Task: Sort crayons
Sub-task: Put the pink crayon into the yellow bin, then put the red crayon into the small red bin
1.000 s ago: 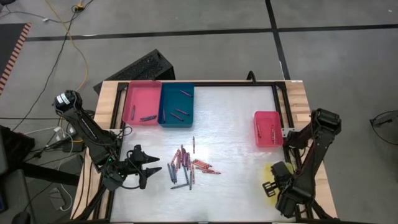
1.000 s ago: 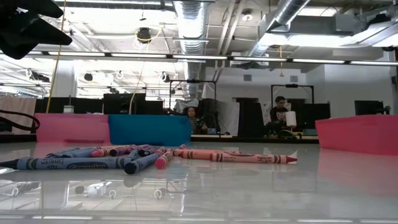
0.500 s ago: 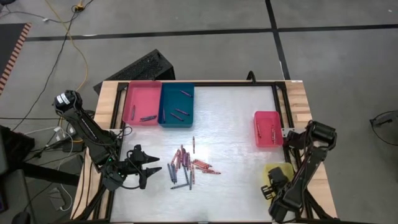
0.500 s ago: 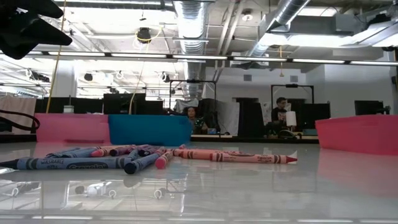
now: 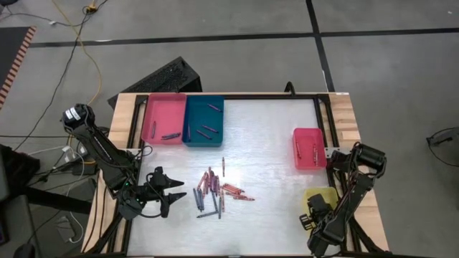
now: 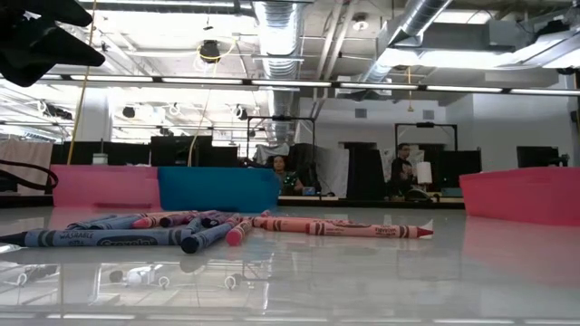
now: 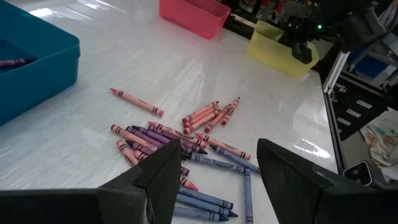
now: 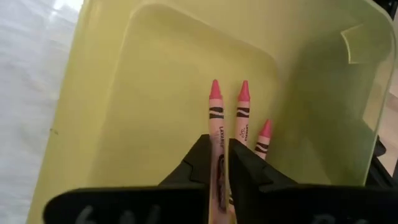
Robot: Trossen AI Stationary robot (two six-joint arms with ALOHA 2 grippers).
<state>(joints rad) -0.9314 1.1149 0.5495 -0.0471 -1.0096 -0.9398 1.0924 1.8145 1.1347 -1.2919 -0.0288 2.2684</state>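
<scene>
Only the right wrist view shows the right hand (image 8: 217,163) narrowly open around a pink crayon (image 8: 216,118) inside the yellow tray (image 8: 99,124); the left hand (image 7: 214,165) hangs wide over the crayons (image 7: 186,140).

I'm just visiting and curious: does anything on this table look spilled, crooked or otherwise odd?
Only the loose crayons stand out: a jumbled pile mid-table, lying criss-cross and partly on each other. One pink crayon lies apart from it. The trays sit square.

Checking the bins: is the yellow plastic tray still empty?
No, three pink wax crayons lie inside the yellow plastic tray.
</scene>
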